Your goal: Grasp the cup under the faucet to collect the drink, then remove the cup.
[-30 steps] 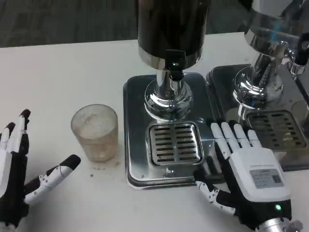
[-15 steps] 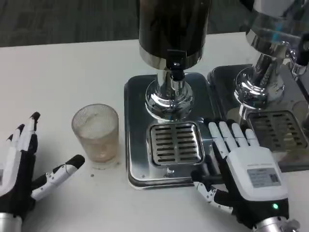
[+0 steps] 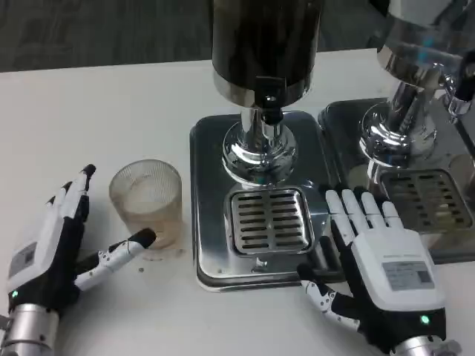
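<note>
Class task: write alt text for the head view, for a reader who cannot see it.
A robot's open left hand reaches toward a ribbed glass cup standing on a white table, left of a steel drink dispenser and its drip grate. Its right hand rests flat at the tray's right edge.

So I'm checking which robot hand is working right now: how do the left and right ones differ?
The left robot hand is on the bare table, open, thumb nearly at the ribbed cup; the right robot hand lies flat over the dispenser's steel tray, beside the drip grate. The left is turned edge-on toward the cup; the right shows its white back. Both hold nothing.
</note>
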`<state>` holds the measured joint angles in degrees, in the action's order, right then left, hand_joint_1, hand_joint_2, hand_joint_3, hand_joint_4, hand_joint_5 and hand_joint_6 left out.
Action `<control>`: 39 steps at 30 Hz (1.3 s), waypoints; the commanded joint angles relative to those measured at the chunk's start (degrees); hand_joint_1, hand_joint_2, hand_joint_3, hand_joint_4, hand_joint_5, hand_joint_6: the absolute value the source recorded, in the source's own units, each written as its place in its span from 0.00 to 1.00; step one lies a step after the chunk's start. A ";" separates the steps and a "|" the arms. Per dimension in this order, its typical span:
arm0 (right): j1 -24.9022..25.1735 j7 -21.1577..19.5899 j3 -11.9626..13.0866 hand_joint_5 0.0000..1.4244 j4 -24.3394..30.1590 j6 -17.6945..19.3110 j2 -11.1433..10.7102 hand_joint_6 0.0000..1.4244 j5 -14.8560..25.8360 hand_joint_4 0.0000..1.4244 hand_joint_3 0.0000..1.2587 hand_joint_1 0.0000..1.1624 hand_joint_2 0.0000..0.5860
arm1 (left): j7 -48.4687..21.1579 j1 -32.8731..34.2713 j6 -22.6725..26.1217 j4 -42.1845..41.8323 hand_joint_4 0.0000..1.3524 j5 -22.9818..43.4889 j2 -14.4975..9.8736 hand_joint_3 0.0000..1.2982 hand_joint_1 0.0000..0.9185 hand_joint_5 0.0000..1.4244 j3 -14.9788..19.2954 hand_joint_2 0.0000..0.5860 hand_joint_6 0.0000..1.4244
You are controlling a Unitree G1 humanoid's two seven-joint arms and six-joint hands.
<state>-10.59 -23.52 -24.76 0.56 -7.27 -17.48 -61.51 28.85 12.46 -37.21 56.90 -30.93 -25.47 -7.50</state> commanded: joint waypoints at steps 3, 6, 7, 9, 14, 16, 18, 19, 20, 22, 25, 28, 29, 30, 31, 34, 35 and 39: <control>-0.34 -0.89 -0.59 0.00 0.78 -0.38 0.42 0.01 -0.54 0.00 0.00 0.38 0.62 | 0.23 4.14 -1.31 3.60 0.00 0.13 1.45 0.00 0.08 0.00 -2.44 0.00 0.00; -0.49 -1.09 -0.54 0.00 0.73 -0.44 0.65 0.01 -0.35 0.00 0.00 0.38 0.61 | 0.13 5.56 -1.06 4.92 0.00 -0.66 1.34 0.00 0.08 0.00 -4.26 0.00 0.00; -0.52 -1.10 -0.58 0.00 0.70 -0.47 0.72 0.01 -0.40 0.00 0.00 0.38 0.61 | 0.16 6.00 -0.99 5.37 0.00 -0.96 1.26 0.00 0.08 0.00 -4.82 0.00 0.00; -0.53 -1.01 -0.67 0.00 0.69 -0.53 0.82 0.01 -0.54 0.00 0.00 0.38 0.61 | 0.35 6.82 -0.70 6.17 0.00 -1.34 1.33 0.00 0.11 0.00 -5.57 0.00 0.00; -0.58 -0.92 -0.72 0.00 0.80 -0.26 0.89 0.01 -0.39 0.00 0.00 0.38 0.60 | 0.37 8.58 0.05 8.00 0.00 -1.75 1.50 0.00 0.14 0.00 -7.06 0.00 0.00; -0.67 -1.01 -0.75 0.00 0.81 -0.27 1.01 0.01 -0.33 0.00 0.00 0.38 0.60 | 0.31 9.28 0.19 8.69 0.00 -1.58 1.57 0.00 0.16 0.00 -7.54 0.00 0.00; -0.97 -1.09 -0.72 0.00 1.02 -0.52 1.18 0.02 -0.37 0.00 0.00 0.38 0.60 | 0.52 10.17 0.30 9.22 0.00 -1.30 1.91 0.00 0.18 0.00 -7.72 0.00 0.00; -1.11 -1.11 -0.75 0.00 1.12 -0.63 1.28 0.02 -0.43 0.00 0.00 0.38 0.60 | 0.53 10.76 0.41 9.54 0.00 -1.23 2.19 0.00 0.18 0.00 -7.81 0.00 0.00; -1.33 -1.05 -0.73 0.00 1.26 -0.70 1.29 0.02 -0.44 0.00 0.00 0.38 0.60 | 0.53 11.15 0.46 9.78 0.00 -1.19 2.37 0.00 0.19 0.00 -7.89 0.00 0.00; -1.75 -0.99 -0.90 0.00 1.55 -0.97 1.48 0.02 -0.64 0.00 0.00 0.38 0.60 | 0.70 11.68 0.40 10.21 0.00 -1.14 2.59 0.00 0.19 0.00 -8.02 0.00 0.00; -2.29 -0.91 -1.12 0.00 2.00 -1.41 1.72 0.02 -0.86 0.00 0.00 0.38 0.60 | 0.79 12.06 0.40 10.79 0.00 -0.84 2.99 0.00 0.20 0.00 -7.94 0.00 0.00; -2.84 -0.93 -1.06 0.00 2.54 -1.63 1.69 0.02 -0.77 0.00 0.00 0.38 0.60 | 0.38 12.48 0.76 11.61 0.00 -0.80 3.33 0.00 0.20 0.00 -8.08 0.01 0.00; -2.95 -0.91 -1.08 0.00 2.69 -1.70 1.71 0.02 -0.80 0.00 0.00 0.38 0.60 | 0.29 12.56 0.77 11.83 0.00 -0.84 3.31 0.00 0.20 0.00 -8.16 0.01 0.00; -3.00 -0.83 -1.09 0.00 2.83 -1.74 1.69 0.02 -0.85 0.00 0.00 0.38 0.60 | 0.31 12.67 0.85 12.01 0.00 -1.02 3.28 0.00 0.20 0.00 -8.33 0.01 0.01; -3.03 -0.78 -1.12 0.00 2.91 -1.78 1.70 0.02 -0.91 0.00 0.00 0.38 0.60 | 0.12 12.77 0.95 12.23 0.00 -1.12 3.26 0.00 0.21 0.00 -8.47 0.01 0.02; -2.94 -0.72 -1.08 0.00 2.89 -1.67 1.64 0.03 -0.79 0.00 0.00 0.38 0.60 | 0.05 12.83 1.13 12.69 0.00 -1.18 3.21 0.00 0.22 0.02 -8.86 0.02 0.05; -2.87 -0.69 -1.05 0.00 2.85 -1.64 1.61 0.03 -0.74 0.00 0.00 0.38 0.60 | 0.18 12.81 1.41 12.80 0.00 -1.08 3.30 0.00 0.23 0.04 -8.90 0.01 0.07; -2.19 -0.69 -1.00 0.00 2.37 -1.40 1.55 0.03 -0.60 0.00 0.00 0.38 0.59 | 0.62 12.85 1.98 13.14 0.00 -0.71 3.52 0.00 0.26 0.15 -8.91 0.03 0.25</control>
<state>-13.10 -23.58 -25.67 2.70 -8.65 -15.92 -61.82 29.58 25.21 -35.91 69.13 -31.80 -22.27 -16.02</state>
